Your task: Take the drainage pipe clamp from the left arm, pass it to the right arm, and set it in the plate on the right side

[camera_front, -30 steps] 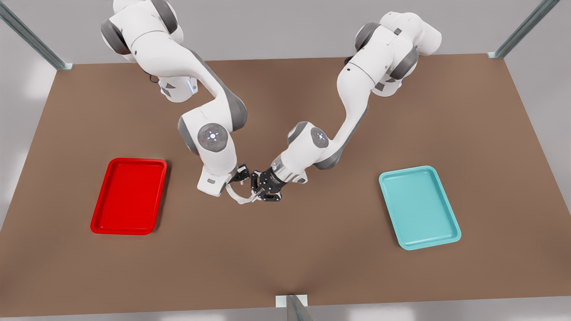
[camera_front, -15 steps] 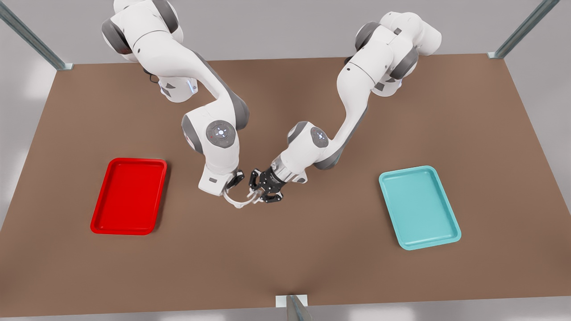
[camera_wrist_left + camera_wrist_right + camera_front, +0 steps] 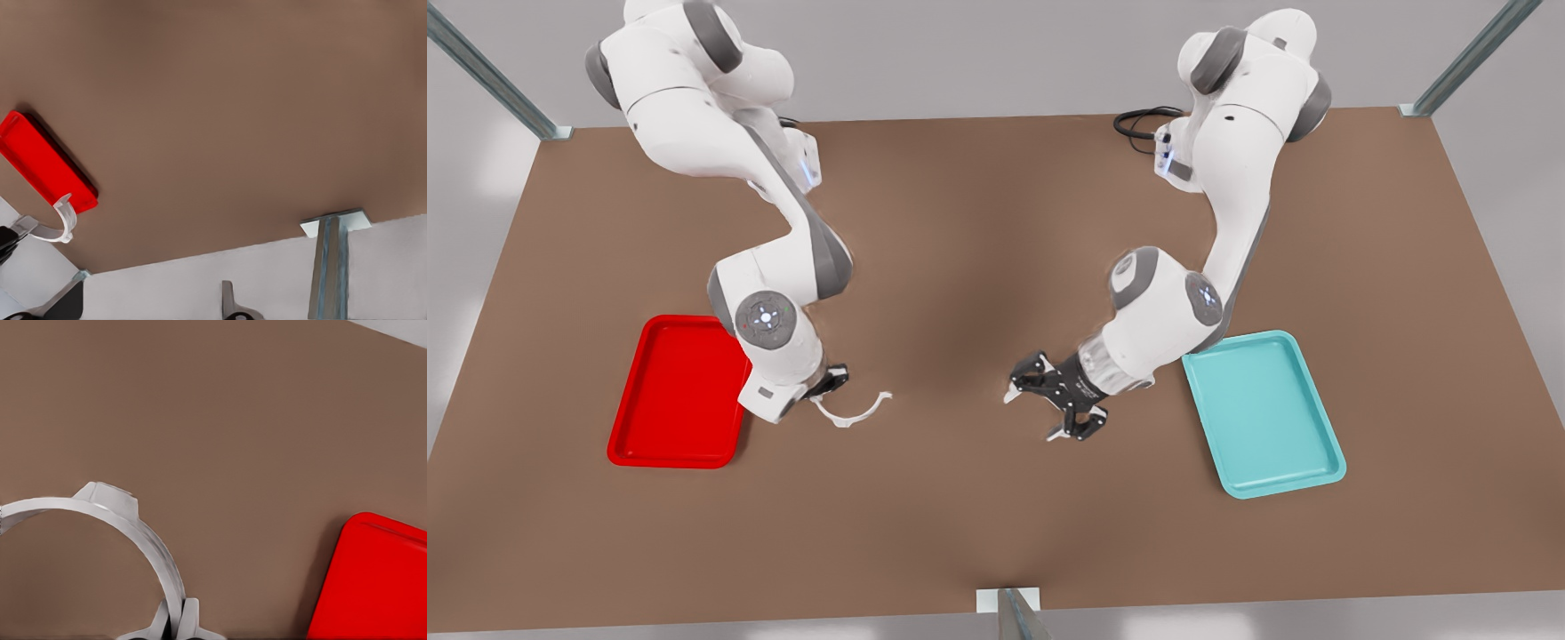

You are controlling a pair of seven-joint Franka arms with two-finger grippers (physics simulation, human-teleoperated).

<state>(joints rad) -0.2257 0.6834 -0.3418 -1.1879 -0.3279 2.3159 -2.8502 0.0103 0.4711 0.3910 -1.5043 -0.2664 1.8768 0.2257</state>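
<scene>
Beside plate (image 3: 680, 391), right gripper (image 3: 818, 397) holds clamp (image 3: 855, 412); arms parted.

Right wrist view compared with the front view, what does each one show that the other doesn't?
The right wrist view gives the close look at the grip: the right gripper pinches one end of the drainage pipe clamp, whose arc curves away above the table. The front view adds the left gripper, open and holding nothing beside the teal tray, plus both whole arms. Both views share the clamp, the brown table and the red plate close to the right gripper.
</scene>
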